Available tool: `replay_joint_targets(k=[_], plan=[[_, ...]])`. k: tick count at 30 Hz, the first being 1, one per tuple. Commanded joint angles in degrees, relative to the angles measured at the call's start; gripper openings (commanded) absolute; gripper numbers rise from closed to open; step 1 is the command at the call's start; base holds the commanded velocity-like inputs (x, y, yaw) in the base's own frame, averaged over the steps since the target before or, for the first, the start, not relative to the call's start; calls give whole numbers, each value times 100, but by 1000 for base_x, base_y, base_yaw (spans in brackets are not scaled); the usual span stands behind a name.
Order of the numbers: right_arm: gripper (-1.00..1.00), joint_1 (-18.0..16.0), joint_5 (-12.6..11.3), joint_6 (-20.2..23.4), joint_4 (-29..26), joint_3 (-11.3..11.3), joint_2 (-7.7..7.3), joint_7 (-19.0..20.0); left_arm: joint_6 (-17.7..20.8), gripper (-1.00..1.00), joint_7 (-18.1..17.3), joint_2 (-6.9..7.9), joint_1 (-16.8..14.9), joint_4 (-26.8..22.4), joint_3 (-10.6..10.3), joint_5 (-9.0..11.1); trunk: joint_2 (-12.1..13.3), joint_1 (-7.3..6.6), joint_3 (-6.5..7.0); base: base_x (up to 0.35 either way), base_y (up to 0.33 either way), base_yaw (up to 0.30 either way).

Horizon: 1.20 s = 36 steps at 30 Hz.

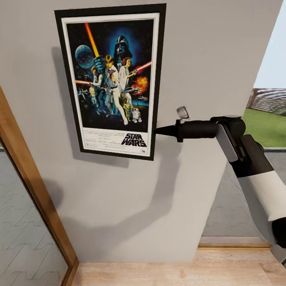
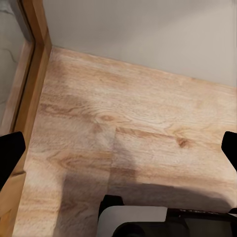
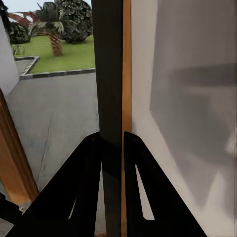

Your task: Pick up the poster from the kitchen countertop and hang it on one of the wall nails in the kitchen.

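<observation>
right claw (image 1: 157, 130), on the arm reaching in from the head view's near right, is pinched shut on the poster (image 1: 113, 77) at the lower part of its right edge, the frame's dark edge clamped between the fingers (image 3: 86, 197) in the right wrist view; the left claw (image 2: 118, 148) hangs wide open and empty over the wood floor (image 2: 123, 123). poster is held out in front of the grey wall (image 1: 206, 59), long axis near vertical, leaning slightly, "star wars" lettering at the bottom. judging from this, the hanging step is still under way, and next calls for keeping hold and moving the frame closer to the wall to catch it on a nail, though no nail is visible.
</observation>
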Motion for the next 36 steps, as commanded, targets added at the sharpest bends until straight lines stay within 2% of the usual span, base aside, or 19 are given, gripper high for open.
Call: replay_joint_targets(k=[1, 18, 36], plan=[[-100, -7, -43, 44, 1, 10, -5, -3, 2, 100, -27, 0, -1, -5, 10, 23, -12, 5, -12, 89, 0, 0], [-100, -7, -43, 44, 1, 3, -5, -3, 2, 100, -27, 0, -1, -3, 13, 23, -12, 5, -12, 90, 0, 0], [-100, -7, -34, 32, 1, 14, -5, -65, 2, 100, -14, -18, -1, -7, 20, 23, -13, 5, -12, 8, 0, 0]])
